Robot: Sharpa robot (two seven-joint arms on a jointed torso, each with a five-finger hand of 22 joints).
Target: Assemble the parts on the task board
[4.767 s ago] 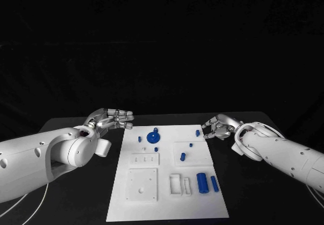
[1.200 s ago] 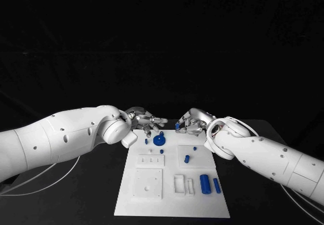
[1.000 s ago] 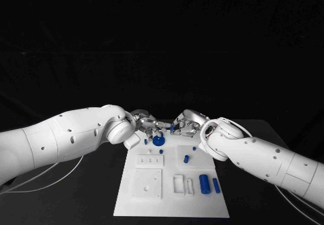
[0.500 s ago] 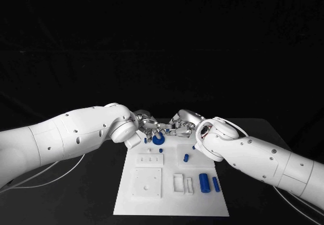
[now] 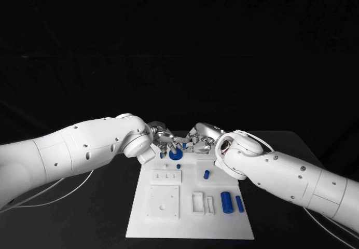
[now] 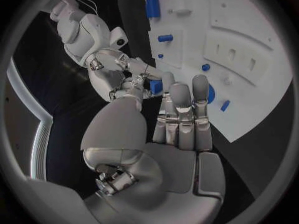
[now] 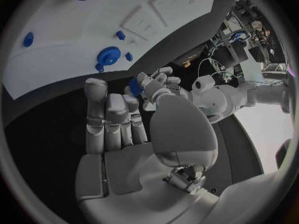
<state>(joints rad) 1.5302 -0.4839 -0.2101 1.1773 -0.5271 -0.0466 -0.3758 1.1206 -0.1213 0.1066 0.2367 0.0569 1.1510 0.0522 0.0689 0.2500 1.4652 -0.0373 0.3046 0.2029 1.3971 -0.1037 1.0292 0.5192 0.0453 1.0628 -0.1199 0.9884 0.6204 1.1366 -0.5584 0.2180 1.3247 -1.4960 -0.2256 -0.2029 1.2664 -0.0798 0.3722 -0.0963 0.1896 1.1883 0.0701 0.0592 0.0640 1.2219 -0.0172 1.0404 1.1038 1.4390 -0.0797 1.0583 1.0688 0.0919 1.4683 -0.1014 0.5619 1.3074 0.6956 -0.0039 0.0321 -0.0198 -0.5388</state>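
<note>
Task board (image 5: 191, 218), a long white plate, lies in the middle of the black bench (image 5: 82, 218), running from the near edge toward the two hands at its far end. Nearest, on the board's right side, a large blue cylinder (image 5: 225, 201) and a thinner blue pin (image 5: 239, 203) lie side by side, just beside a white slotted block (image 5: 195, 203). To their left sits a square white panel (image 5: 162, 203), and beyond it a smaller white panel (image 5: 166, 177) with three slots. Farther on, a short blue peg (image 5: 206, 175) stands on a raised white block (image 5: 213, 178), and a small blue stud (image 5: 178, 166) stands near the board's centre line. At the far end a round blue disc (image 5: 175, 154) lies on the board, partly hidden in the head view by the fingers above it.

Left hand (image 5: 166, 140) and right hand (image 5: 196, 142) meet above that far end, fingertips close together. The wrist views add what the head view hides: a small blue part (image 6: 156, 87) is pinched in the fingers of the right hand, and the left hand's own fingers (image 6: 181, 114) lie stretched out side by side toward it. Whether the left hand also touches the part cannot be told. The right wrist view shows the disc (image 7: 109, 55) whole.
</note>
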